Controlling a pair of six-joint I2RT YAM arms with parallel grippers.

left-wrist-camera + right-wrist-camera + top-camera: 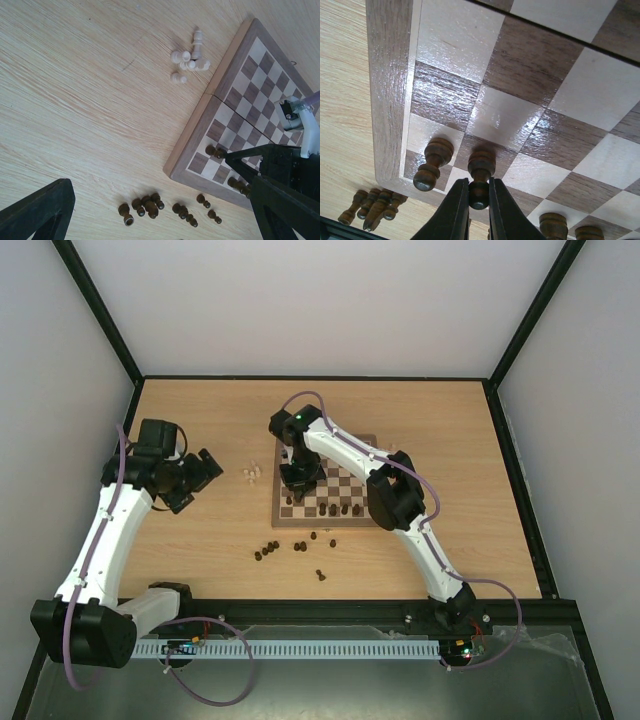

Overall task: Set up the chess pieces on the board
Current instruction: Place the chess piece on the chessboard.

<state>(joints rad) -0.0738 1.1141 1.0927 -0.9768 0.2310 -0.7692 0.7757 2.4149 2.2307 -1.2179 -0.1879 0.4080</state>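
Around the board: I see the board point(340, 482) mid-surface, with a small huddle of pale pieces point(252, 473) on the surface point(200, 420) just off its left edge, several tipped over.
Near side: loose dark pieces point(272, 550) lie scattered on the surface just near of the board's near-left corner, and one sits apart, closer to the arm bases.
In the way: a neighbouring dark pawn point(434, 162) stands just left of the one I hold, close to a finger of my right tool point(479, 189). More dark pieces point(552, 222) stand to its right. From above, the right arm point(350, 450) crosses the board's far-right squares and hides them.
Right grip: narrow, pinching the head of a dark pawn point(481, 165) at the board's near-left corner area; I cannot tell whether its base touches the square.
Right arm pose: it reaches out past the board's right side, folds back over it, and the wrist points down.
Left grip: my left tool point(160, 182) is spread wide and holds nothing, over bare surface well left of the board.
Left arm pose: the left arm point(110, 530) runs up the left side, its wrist turned toward the board.
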